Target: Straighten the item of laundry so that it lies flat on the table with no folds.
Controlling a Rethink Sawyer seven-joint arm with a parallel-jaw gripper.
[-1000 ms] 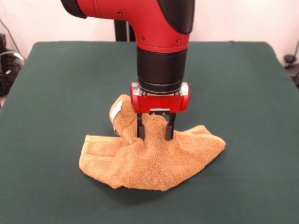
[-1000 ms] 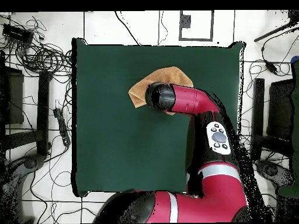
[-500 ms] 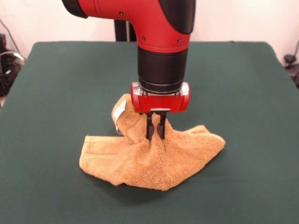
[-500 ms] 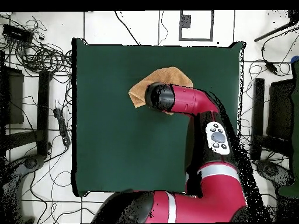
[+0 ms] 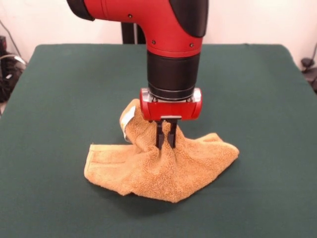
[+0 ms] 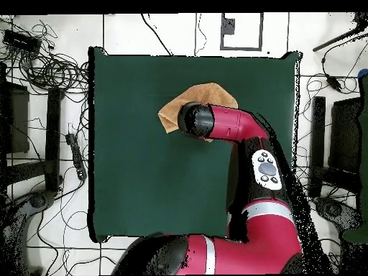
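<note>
The towel [image 5: 163, 166] lies crumpled on the table [image 5: 59, 89], not flat. In the front view it sits a little below the middle of the green cloth, spread wider than it is deep, with a rounded lobe reaching to the right and a flatter flap with a woven band lying to the left. A small white tag [image 5: 127, 118] shows on a raised fold at the upper left of the heap, just beside the red gripper body.

The gripper [image 5: 166, 144] stands upright over the middle of the towel. Its two dark fingers [image 5: 159, 138] are drawn close together and pinch a ridge of terry cloth between them. The cloth rises in a peak to the fingers and falls away in creases on both sides, so the pinched fold stands higher than the rest of the towel. The fingertips are sunk into the pile and cannot be seen clearly; whether they touch the table below cannot be told.

In the overhead view the towel [image 6: 205, 95] lies in the upper middle part of the table [image 6: 144, 180], well apart from every edge. The arm [image 6: 230, 123] covers the lower part of the towel there, and the gripper itself is hidden under the arm's end. The left corner and upper edge of the towel show past the arm.
</note>
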